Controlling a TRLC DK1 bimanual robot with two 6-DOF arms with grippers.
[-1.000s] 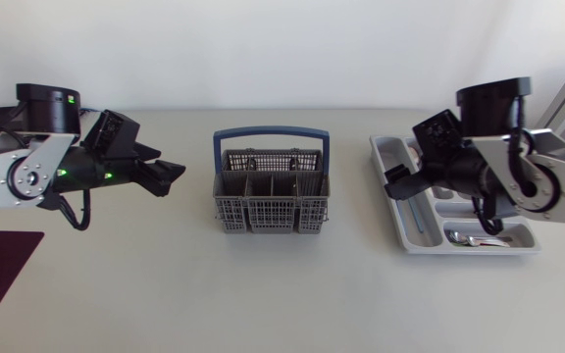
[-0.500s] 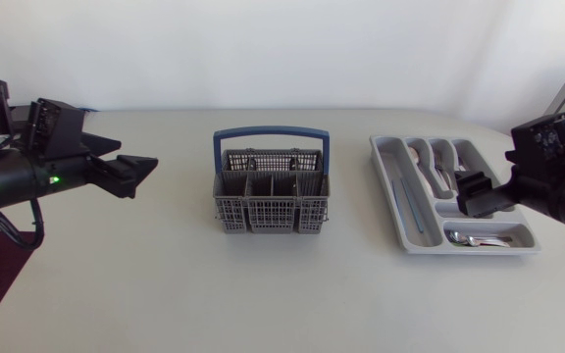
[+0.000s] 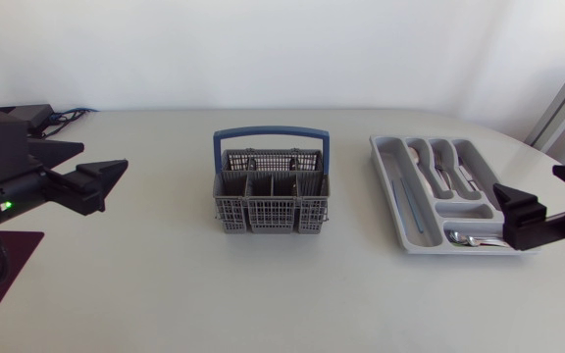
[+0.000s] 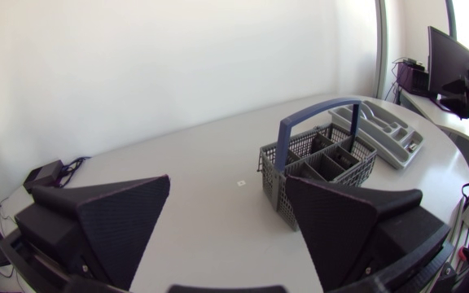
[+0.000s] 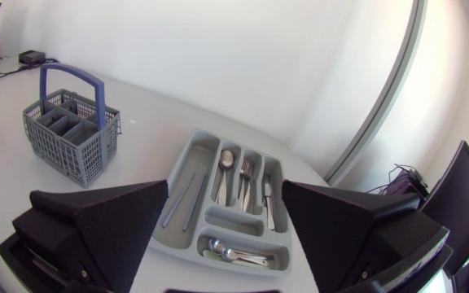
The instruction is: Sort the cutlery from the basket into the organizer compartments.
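We are logging pale matte counter (image 3: 165, 294), with both arms sitting at its side edges, likely keeping out of the way. Left tool (image 4: 228, 183) is gaping wide and gripping nothing. Right tool (image 5: 225, 185) is doing the same, broad black wedges apart.

Grey plastic-mesh basket (image 3: 271, 201) with blue hoop handle is standing mid-counter. We are judging it empty.

Grey moulded organizer (image 3: 388, 169) is sitting well to its right. Shiny steel cutlery (image 3: 443, 165) is lying lengthwise in slots. Small spoons (image 3: 474, 238) are lying crosswise in end compartment.

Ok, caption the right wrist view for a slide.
Open right claw frames the grey organizer, cutlery lying in its compartments; the blue-handled basket stands apart beyond it.
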